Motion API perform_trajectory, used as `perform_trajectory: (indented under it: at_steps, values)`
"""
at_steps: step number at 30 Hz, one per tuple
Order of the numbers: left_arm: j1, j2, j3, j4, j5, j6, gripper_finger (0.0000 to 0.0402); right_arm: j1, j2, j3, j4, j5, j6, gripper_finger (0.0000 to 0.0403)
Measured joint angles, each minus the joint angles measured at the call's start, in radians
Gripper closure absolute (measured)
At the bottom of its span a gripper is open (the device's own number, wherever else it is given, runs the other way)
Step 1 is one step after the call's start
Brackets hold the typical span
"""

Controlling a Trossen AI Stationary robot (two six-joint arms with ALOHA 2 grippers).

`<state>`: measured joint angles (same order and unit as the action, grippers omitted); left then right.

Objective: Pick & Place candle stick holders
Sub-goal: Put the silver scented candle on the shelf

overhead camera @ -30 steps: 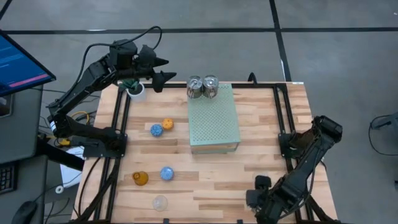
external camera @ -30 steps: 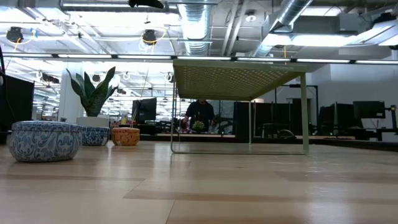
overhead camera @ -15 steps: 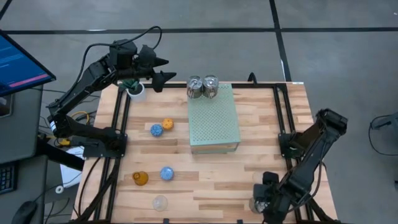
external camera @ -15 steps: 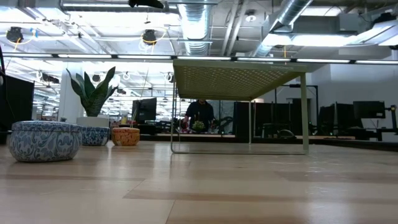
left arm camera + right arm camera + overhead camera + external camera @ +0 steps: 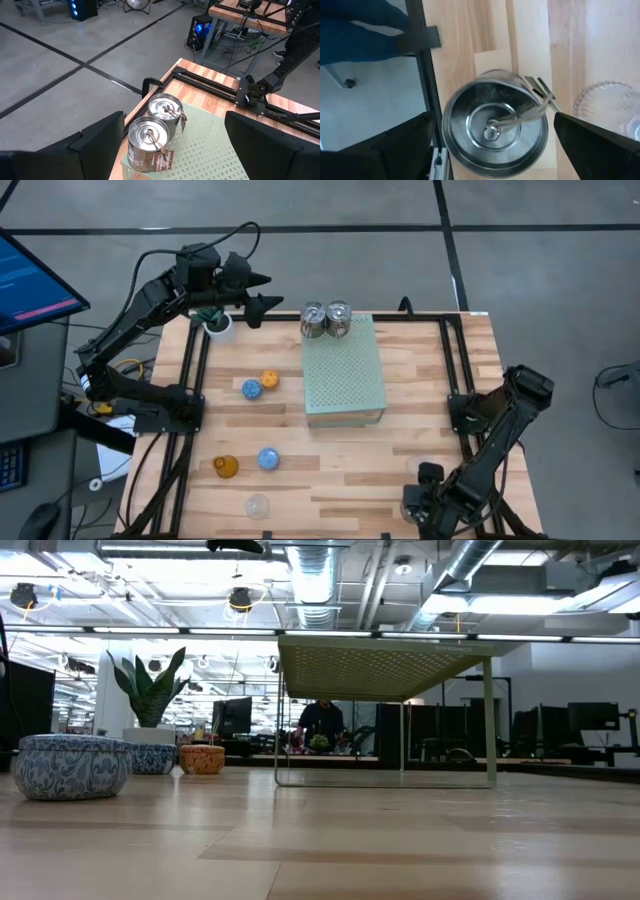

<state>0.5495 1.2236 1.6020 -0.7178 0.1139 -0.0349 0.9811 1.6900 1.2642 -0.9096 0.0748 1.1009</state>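
Observation:
A shiny silver candle stick holder point(image 5: 492, 127) with a tag on its wick post stands on the table near the near right corner. My right gripper point(image 5: 495, 142) is open and points down over it, one finger on either side, touching nothing. A clear glass holder point(image 5: 607, 112) stands beside the silver one. Two more silver holders point(image 5: 326, 320) stand on the far end of the pale-green perforated block point(image 5: 345, 375). My left gripper point(image 5: 262, 292) waits open, high at the far left. Blue point(image 5: 251, 389), orange point(image 5: 269, 380), amber point(image 5: 226, 467), blue point(image 5: 268, 458) and clear point(image 5: 258, 505) holders stand on the table's left half.
A green plant in a white pot point(image 5: 218, 326) stands at the far left corner under my left arm. A black frame rail point(image 5: 422, 75) runs along the table edge right next to the silver holder. The block stands on thin legs point(image 5: 490, 725), with bare wood under and around it.
My right gripper has sunk a little toward the silver holder at the near right corner, staying open. Nothing on the table has moved.

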Motion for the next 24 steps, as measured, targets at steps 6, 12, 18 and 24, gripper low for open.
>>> perform_trajectory:
  at_steps: [6, 12, 18, 24]
  values:
    - [0.000, 0.000, 0.000, 0.000, 0.000, -0.007, 0.0056, 0.002, -0.003, -0.048, 0.077, -0.020, 0.042, 0.0003]
    - [0.000, 0.000, 0.000, 0.000, 0.000, -0.007, 0.0056, 0.007, -0.001, -0.057, 0.087, -0.023, 0.023, 0.0003]
    - [0.000, 0.000, 0.000, 0.000, 0.000, -0.007, 0.0056, 0.006, -0.001, -0.057, 0.087, -0.022, 0.018, 0.0003]
    - [0.000, 0.000, 0.000, 0.000, 0.000, -0.007, 0.0056, 0.007, 0.000, -0.097, 0.149, -0.026, 0.023, 0.0003]
